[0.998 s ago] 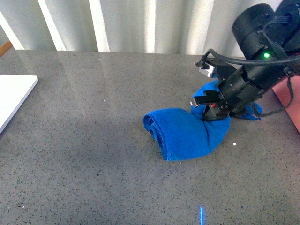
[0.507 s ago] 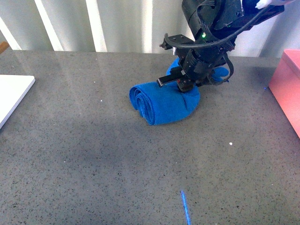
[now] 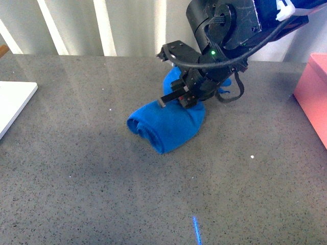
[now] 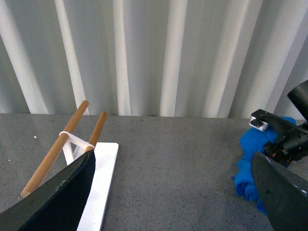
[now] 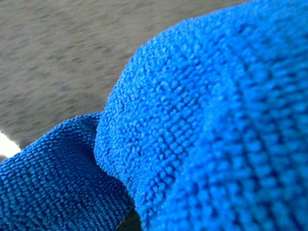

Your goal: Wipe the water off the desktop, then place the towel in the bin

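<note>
right gripper (image 3: 190, 100): we see it clamped on towel (image 3: 164, 126)
towel: bunched on desktop (image 3: 76, 168)
left gripper (image 4: 172, 161): spread wide, holding nothing
bin (image 3: 312, 94): far right

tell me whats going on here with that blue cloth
The right gripper is shut on the bunched-up towel and holds it down on the desktop, mid-wipe by the look of it. The left gripper is open and apart from the towel, over by the white board. The bin stands at the right, and the towel is not yet in it.
</note>
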Controlling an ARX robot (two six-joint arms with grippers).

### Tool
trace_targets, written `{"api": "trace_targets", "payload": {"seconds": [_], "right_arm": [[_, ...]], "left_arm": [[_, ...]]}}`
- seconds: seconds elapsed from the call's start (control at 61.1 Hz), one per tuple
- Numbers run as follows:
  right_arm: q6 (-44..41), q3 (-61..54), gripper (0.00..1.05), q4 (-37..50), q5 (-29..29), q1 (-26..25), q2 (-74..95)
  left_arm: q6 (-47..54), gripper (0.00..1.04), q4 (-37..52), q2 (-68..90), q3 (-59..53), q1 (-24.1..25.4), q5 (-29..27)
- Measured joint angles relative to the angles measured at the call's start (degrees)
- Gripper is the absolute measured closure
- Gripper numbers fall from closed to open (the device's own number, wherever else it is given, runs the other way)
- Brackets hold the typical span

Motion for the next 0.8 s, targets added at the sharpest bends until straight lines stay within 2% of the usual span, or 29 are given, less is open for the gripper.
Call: {"api": "trace_targets", "payload": {"seconds": [0.164,0.409,0.523,0.687,0.801], "right_arm": [[-0.66,-11.32,0.99,2.34,-5.86,1.62,-5.90],[-2.47,-23.45,0.99,4.42,-7.39,0.44,-13.00],[-5.55,-29.27,0.99,10.25,-8.04,-0.83,-16.39],[-5.64,-31.76,0.99,18.03,-3.28,-2.08,-20.13],[-5.22,-31.74,0.99,23.45,5.55,-2.64,-23.76]], "left_arm": [[0.02,0.07,0.00,0.00,0.00,0.00,0.00],[0.02,0.07,0.00,0.00,0.00,0.00,0.00],[0.02,0.07,0.00,0.00,0.00,0.00,0.00],[0.02,0.07,0.00,0.00,0.00,0.00,0.00],[0.02,0.07,0.00,0.00,0.00,0.00,-0.02]]}}
